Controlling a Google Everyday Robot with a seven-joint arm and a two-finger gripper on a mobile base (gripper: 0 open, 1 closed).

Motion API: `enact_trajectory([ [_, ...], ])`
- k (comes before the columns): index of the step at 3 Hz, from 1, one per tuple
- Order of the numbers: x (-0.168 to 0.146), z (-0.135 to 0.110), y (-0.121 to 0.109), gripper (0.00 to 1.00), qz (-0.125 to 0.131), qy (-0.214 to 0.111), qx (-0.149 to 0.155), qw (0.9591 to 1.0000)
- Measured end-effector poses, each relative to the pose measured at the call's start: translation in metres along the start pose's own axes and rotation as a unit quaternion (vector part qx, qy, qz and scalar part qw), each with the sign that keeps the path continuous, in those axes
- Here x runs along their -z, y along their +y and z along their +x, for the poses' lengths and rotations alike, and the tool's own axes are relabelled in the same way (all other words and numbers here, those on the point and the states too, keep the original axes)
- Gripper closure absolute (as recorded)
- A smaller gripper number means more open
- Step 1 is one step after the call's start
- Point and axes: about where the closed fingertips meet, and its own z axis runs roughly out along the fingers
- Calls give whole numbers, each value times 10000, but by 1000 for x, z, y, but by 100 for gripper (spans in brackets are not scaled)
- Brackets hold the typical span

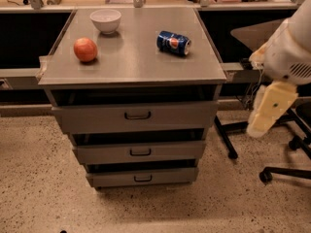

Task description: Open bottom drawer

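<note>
The bottom drawer (142, 177) is the lowest and narrowest grey front of a three-drawer metal cabinet, with a small dark loop handle (143, 178) at its centre. Its front sits about flush with the fronts above, with a dark gap over it. My gripper (268, 111), cream-coloured, hangs from the white arm (289, 52) at the right edge. It is well to the right of the cabinet, above the height of the cabinet top, and touches nothing.
The mid drawer (140, 152) and top drawer (137, 115) sit above. On the cabinet top (131, 64) are a white bowl (106, 20), an apple (85, 49) and a lying blue soda can (173, 42). Office chair legs (284, 171) stand at the right on the speckled floor.
</note>
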Motion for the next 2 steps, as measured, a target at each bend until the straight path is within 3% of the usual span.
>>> enact_trajectory([
  [1,-102,5,25,0,-533,-282,-285,9978],
  [2,-204,-7,64,0,-993,-386,-110,9942],
])
